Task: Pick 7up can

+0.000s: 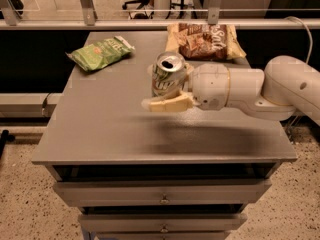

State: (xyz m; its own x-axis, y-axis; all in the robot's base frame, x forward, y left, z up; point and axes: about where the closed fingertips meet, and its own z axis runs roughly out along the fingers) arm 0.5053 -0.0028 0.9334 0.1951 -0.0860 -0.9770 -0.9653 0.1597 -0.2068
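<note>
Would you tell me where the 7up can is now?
The 7up can sits in the gripper, apparently lifted above the table, in front of the brown bag and picture-right of the green bag.

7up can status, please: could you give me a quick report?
Gripper shut on 7up can, above table. Can tilted, off the surface. Green bag, brown bag apart.
</note>
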